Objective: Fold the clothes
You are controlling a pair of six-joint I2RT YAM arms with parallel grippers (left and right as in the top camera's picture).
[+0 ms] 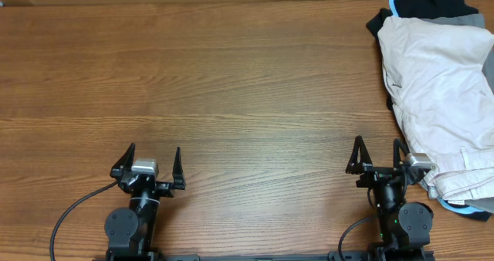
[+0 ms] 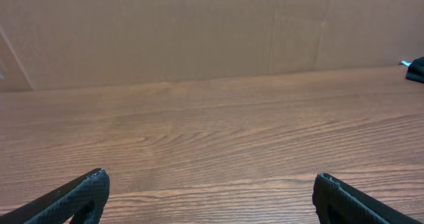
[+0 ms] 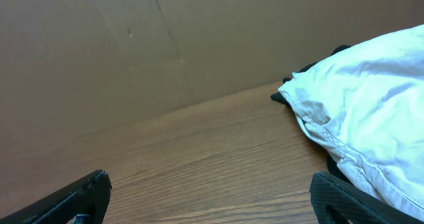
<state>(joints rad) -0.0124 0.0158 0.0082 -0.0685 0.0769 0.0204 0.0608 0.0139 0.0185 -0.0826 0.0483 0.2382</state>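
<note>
1. At the near left edge of the table, the left gripper is held raised with its jaws spread as wide as they go and nothing between them. Its wrist view shows only wood ahead, up to the cardboard wall.
2. Across the middle there is only wood. This looks like the natural place to lay a garment out flat.
3. Toward the near right, the right gripper is also spread fully and holds nothing. It sits just left of the near end of the pile, apparently without touching it.
4. Along the right edge, the shorts lie crumpled on top of the pile and run from the far corner toward the near edge. A stitched band shows at their near end, either waistband or hem. A black garment and a grey garment peek out from under their far end.
5. Judged from this, the task is at its very start, with no fold made and the shorts not yet picked up.
6. The next move likely calls for the right gripper to reach over and pinch only the beige cloth, not the layers beneath. It would then draw the shorts to the middle, where the left gripper can help flatten them.
</note>
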